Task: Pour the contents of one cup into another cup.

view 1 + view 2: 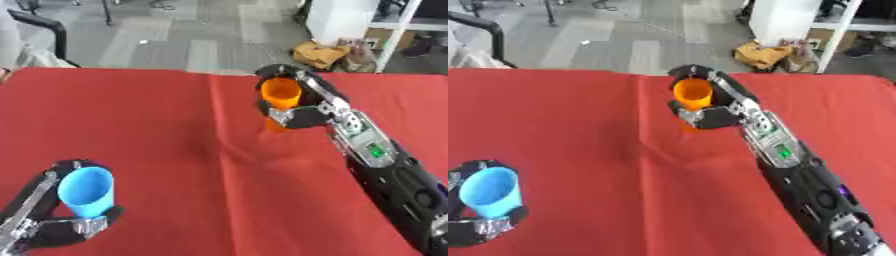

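Observation:
An orange cup (pixel 280 97) is held upright above the far middle of the red table (pixel 175 130), with my right hand (pixel 302 112) curled round it, fingers over its far rim and thumb across its lower front. A blue cup (pixel 86 191) is at the near left, tilted a little with its mouth facing up, and my left hand (pixel 66 225) is shut on it from below and behind. Nothing shows inside either cup.
The red cloth has a few creases between the two cups. Beyond the table's far edge lie grey floor, a white cabinet (pixel 341 20), a yellow bag (pixel 319 54) and a black chair arm (pixel 48 27) at the far left.

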Controlling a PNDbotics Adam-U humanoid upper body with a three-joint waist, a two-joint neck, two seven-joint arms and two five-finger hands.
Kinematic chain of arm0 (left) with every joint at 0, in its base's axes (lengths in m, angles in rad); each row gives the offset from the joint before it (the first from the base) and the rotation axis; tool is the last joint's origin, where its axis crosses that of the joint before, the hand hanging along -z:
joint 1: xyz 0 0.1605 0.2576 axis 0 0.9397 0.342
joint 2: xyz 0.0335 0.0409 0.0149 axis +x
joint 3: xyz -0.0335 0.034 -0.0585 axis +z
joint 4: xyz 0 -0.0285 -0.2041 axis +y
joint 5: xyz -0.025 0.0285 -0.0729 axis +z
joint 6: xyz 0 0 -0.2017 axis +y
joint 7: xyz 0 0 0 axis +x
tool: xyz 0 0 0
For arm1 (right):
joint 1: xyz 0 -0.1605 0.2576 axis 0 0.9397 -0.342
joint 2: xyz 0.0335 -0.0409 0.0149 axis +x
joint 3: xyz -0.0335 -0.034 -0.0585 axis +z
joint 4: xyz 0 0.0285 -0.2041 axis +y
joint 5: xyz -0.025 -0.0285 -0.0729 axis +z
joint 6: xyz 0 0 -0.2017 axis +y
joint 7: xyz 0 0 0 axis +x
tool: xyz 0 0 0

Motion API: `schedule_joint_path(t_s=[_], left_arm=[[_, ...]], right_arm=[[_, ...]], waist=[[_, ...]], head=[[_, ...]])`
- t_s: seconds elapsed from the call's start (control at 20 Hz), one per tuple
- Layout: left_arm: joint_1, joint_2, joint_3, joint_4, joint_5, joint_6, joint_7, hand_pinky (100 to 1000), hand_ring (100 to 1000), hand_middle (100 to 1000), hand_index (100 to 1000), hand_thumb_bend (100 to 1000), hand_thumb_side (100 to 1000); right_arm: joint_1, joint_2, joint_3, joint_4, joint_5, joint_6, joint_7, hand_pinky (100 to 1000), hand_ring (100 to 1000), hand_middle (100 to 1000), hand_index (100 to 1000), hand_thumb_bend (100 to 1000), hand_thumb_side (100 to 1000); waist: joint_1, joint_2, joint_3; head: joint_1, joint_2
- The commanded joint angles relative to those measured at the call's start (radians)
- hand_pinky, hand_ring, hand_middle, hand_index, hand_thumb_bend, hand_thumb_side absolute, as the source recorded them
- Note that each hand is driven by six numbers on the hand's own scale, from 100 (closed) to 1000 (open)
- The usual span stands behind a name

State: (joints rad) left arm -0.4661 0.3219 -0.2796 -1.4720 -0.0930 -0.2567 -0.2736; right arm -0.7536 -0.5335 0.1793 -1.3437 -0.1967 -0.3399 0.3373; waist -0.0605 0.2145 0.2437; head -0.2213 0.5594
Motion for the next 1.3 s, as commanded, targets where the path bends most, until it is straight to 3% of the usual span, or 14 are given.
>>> schedule_joint_path(t_s=[0.05,0.2,0.35,0.65,0.8,1.3], left_arm=[[-0.027,0.021,-0.011,0.006,-0.023,-0.018,-0.015,379,490,505,676,541,100],[-0.080,0.008,-0.057,0.053,-0.063,-0.043,-0.052,379,491,506,678,543,100],[-0.122,-0.017,-0.066,0.098,-0.110,-0.071,-0.081,380,492,506,679,546,100],[-0.147,-0.040,-0.071,0.140,-0.147,-0.110,-0.083,381,493,507,682,548,100],[-0.193,-0.084,-0.084,0.176,-0.170,-0.124,-0.093,381,493,506,682,548,100],[-0.248,-0.159,-0.079,0.265,-0.173,-0.182,-0.064,375,488,502,676,549,100]], right_arm=[[-0.029,-0.033,0.008,-0.046,-0.013,-0.002,0.011,477,454,617,813,217,100],[-0.086,-0.021,0.057,-0.083,-0.011,-0.011,0.045,478,455,618,813,221,100],[-0.131,0.003,0.094,-0.091,0.004,-0.013,0.081,480,457,622,815,230,100],[-0.154,0.025,0.113,-0.086,0.033,-0.029,0.102,482,459,627,817,241,100],[-0.183,0.069,0.150,-0.063,0.072,-0.038,0.139,482,460,632,819,247,100],[-0.209,0.145,0.146,0.027,0.250,-0.152,0.178,481,464,647,824,266,100]], waist=[[0.000,-0.026,-0.008],[-0.011,-0.038,-0.025],[-0.019,-0.043,-0.035],[-0.025,-0.047,-0.035],[-0.029,-0.049,-0.031],[-0.041,-0.053,-0.034]], head=[[0.006,-0.006],[0.012,-0.003],[0.015,-0.002],[0.013,-0.002],[0.009,-0.004],[0.007,-0.005]])
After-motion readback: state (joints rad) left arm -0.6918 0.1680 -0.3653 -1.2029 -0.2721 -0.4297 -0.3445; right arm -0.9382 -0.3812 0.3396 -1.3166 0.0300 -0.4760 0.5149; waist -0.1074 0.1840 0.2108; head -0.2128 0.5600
